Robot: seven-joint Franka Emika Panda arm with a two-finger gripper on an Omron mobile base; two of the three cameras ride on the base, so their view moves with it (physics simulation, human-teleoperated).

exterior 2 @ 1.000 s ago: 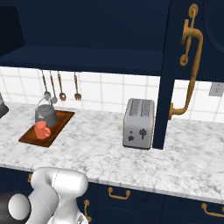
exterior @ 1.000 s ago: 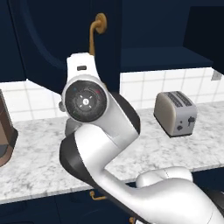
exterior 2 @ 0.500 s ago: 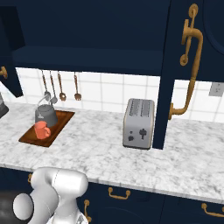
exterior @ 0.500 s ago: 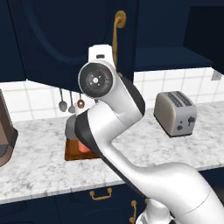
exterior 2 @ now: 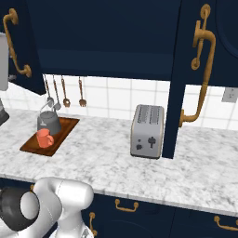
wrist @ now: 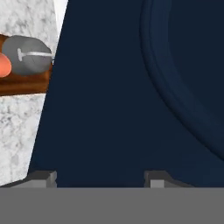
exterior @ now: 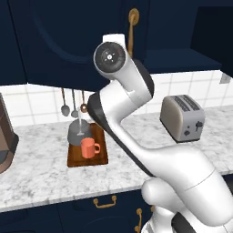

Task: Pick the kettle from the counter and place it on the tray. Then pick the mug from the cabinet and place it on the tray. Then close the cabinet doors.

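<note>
Two task items sit together on the flat reddish-brown wooden tray (exterior: pixel 88 153): the squat dark grey metal kettle (exterior: pixel 79 132) toward the tray's tiled-wall end, and the small salmon-orange cylindrical mug (exterior: pixel 89 148) touching or just in front of it, toward the counter's front edge. The tray lies on the long white-grey marbled stone counter (exterior: pixel 50 170), below four utensils (exterior: pixel 73 103) hanging on the tiled wall. In the right base view the same tray (exterior 2: pixel 50 135) carries the kettle (exterior 2: pixel 49 122) and mug (exterior 2: pixel 44 138), well to the left of the boxy silver toaster (exterior 2: pixel 148 131).

The white arm (exterior: pixel 127 113) reaches up from the base so that its hand is against a tall dark navy cabinet door with arched panel moulding (exterior: pixel 54 41), near that door's long vertical gold handle (exterior: pixel 132 32). In the hand view the gripper (wrist: pixel 98 177) faces the door panel (wrist: pixel 131 96) at close range; the two fingertips (wrist: pixel 43 177) stand apart with nothing between them, the jaws moderately wide. At that view's upper left, past the door's edge, the kettle (wrist: pixel 28 54), a sliver of the mug (wrist: pixel 4 65) and the tray (wrist: pixel 24 83) show on the counter (wrist: pixel 19 127).

The other navy door (exterior 2: pixel 183 69), right of the toaster, stands swung out over the counter, its gold handle (exterior 2: pixel 201 69) facing right.
</note>
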